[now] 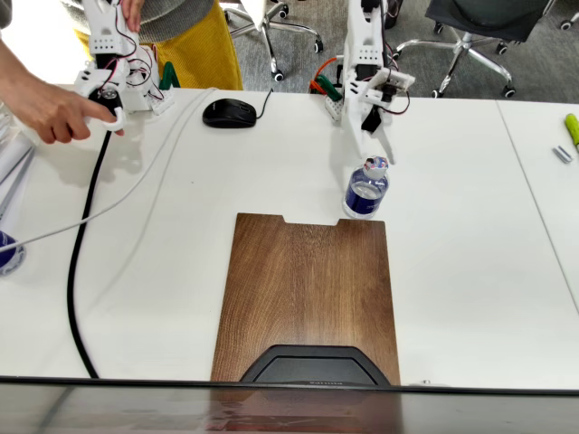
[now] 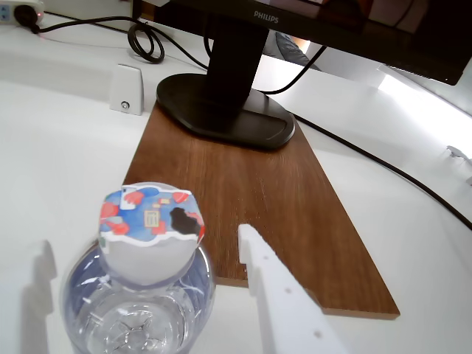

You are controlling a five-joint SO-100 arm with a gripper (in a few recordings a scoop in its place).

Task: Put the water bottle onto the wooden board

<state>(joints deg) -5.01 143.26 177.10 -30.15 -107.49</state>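
Standing upright beside wooden board (image 1: 306,303), water bottle (image 1: 365,190) holds water.

Bright, even daylight in both views. White desk (image 1: 470,271) near overexposed, shadows faint. Wrist view: glare at right, near pincer finger (image 2: 284,302) soft.

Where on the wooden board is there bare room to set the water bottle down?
The wooden board is bare from its notched edge, beside the water bottle, down through its middle. The near end is crowded by the black monitor base. The end effector points level at the bottle from its far side.
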